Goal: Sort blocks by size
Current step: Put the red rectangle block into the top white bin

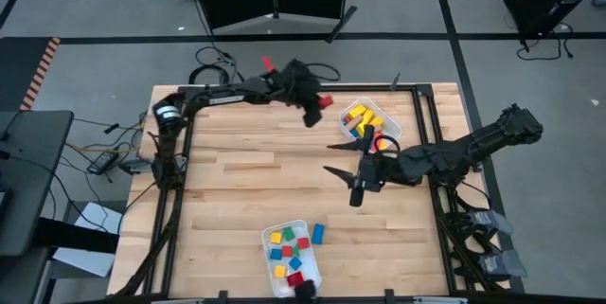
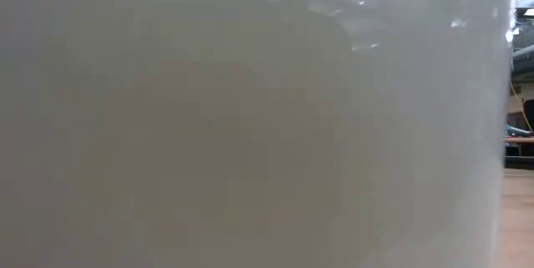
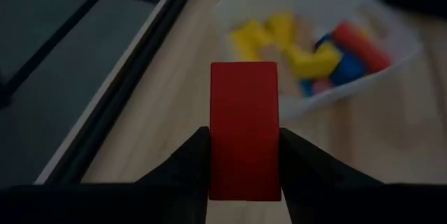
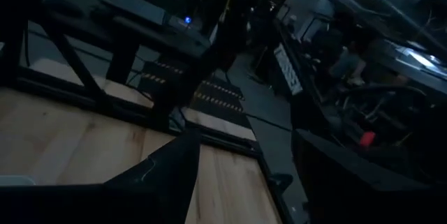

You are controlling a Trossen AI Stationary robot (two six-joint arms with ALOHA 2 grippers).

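Red block [image 3: 244, 130] between left gripper [image 3: 244, 165] fingers

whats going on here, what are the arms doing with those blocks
The left gripper is shut on a red block near the far tray of larger blocks. The right gripper hangs open and empty over mid-table. The near tray holds small blocks, with a blue block lying beside it.

Robotics lab: framed workbench [image 1: 246, 157], cables [image 1: 104, 157]
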